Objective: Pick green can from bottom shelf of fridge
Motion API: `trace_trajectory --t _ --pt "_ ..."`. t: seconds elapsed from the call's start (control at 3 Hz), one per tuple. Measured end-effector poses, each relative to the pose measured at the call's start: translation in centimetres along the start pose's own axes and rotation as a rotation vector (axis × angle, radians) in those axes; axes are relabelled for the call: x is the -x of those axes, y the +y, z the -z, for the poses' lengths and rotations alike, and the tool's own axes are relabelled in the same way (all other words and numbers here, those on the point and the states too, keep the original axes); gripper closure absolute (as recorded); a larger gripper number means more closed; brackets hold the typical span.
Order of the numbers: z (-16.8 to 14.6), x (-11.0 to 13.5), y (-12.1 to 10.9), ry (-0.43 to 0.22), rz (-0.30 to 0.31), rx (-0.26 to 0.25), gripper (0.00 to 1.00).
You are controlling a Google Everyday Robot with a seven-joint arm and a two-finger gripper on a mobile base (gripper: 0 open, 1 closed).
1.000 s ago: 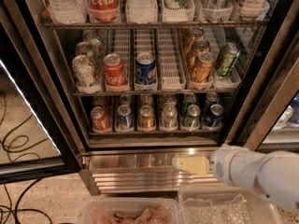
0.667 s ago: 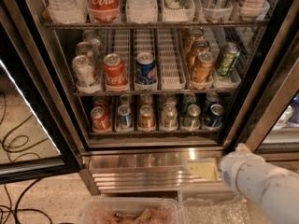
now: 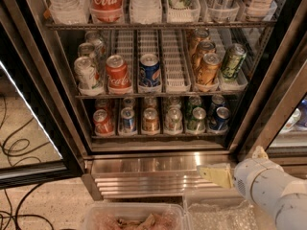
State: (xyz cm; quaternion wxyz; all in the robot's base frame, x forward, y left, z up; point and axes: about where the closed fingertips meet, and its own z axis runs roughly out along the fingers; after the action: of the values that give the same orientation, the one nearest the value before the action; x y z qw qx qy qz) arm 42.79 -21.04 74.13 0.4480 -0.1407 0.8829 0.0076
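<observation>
The fridge point(image 3: 158, 164) stands open in front of me, with its ribbed steel base low in the view. The bottom shelf point(image 3: 158, 135) holds a front row of cans. The green can point(image 3: 196, 119) stands upright in the fifth lane from the left, between a silver can point(image 3: 173, 120) and a blue can point(image 3: 220, 118). More cans stand behind the front row. My gripper point(image 3: 217, 174) is at the lower right, in front of the steel base. It is below the shelf and a little right of the green can, touching no can.
The rack above has white lane trays with a red cola can point(image 3: 117, 73), a blue can point(image 3: 149, 71), bronze cans point(image 3: 207, 68) and an olive-green patterned can point(image 3: 232, 61). The open glass door point(image 3: 29, 143) is at left, with cables point(image 3: 19, 147) behind it. Clear plastic tubs point(image 3: 134, 217) sit at the bottom.
My gripper and arm have shifted to the right and slightly down along the fridge base. The cans have not moved.
</observation>
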Motion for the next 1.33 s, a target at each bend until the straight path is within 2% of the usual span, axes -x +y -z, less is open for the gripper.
trace_trajectory --t 0.33,0.67,1.0,1.33 --pt "0.8 -2.0 -2.4 -0.005 -0.022 -0.058 0.00" --pt "1.5 -7.3 -5.7 0.008 -0.059 -0.166 0.00" --pt "1.7 -6.5 -7.0 -0.032 -0.046 -0.224 0.00" --pt "1.7 -6.5 -7.0 -0.032 -0.046 -0.224 0.00"
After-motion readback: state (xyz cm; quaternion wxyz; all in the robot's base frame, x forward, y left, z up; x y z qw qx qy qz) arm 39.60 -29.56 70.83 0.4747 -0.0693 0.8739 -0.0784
